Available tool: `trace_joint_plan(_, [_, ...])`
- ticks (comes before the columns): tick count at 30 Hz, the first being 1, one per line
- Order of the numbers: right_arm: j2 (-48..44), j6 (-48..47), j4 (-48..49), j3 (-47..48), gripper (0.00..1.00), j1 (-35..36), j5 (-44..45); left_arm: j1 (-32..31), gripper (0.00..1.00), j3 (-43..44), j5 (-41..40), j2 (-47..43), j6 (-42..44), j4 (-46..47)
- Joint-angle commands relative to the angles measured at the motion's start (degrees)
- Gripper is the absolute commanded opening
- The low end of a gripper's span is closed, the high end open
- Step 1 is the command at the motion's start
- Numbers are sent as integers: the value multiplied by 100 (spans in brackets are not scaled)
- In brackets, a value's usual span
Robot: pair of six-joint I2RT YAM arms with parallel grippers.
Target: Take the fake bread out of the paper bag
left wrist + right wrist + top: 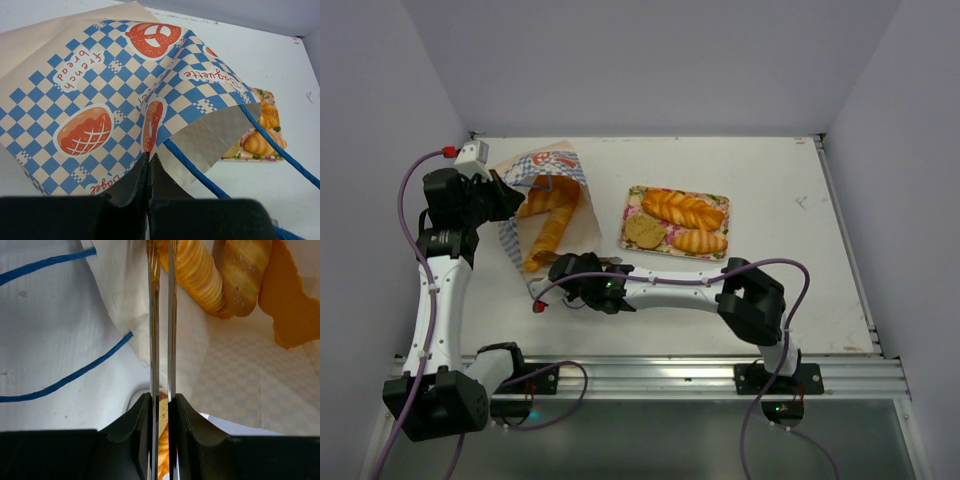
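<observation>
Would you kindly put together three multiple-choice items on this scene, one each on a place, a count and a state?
1. In the top view, where does the floral tray lie relative to the paper bag?
A. to its right
B. to its left
C. inside it

2. How many pieces of fake bread lie on the tray?
A. one
B. three
C. five

3. The left gripper is:
A. wide open above the table
B. shut on the tray
C. shut on the bag's edge

Answers: 1 A, the tray sits right of the bag, apart from it. 2 B, two golden loaves and a brown bun. 3 C, it pinches the checkered paper.
</observation>
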Motion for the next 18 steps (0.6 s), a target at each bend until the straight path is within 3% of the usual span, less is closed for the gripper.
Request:
trace_joint_plan(1, [-596, 198, 117, -126, 10, -13, -114, 30, 0, 50, 87, -141, -56, 193])
trace_joint_plan(9, [-1414, 575, -173, -328, 3, -233, -501, 30, 0, 190, 43, -26, -64, 219])
trace_joint_plan(18, [-2108, 1383, -938, -179, 0, -769, -1801, 39, 0, 260, -62, 123, -82, 246])
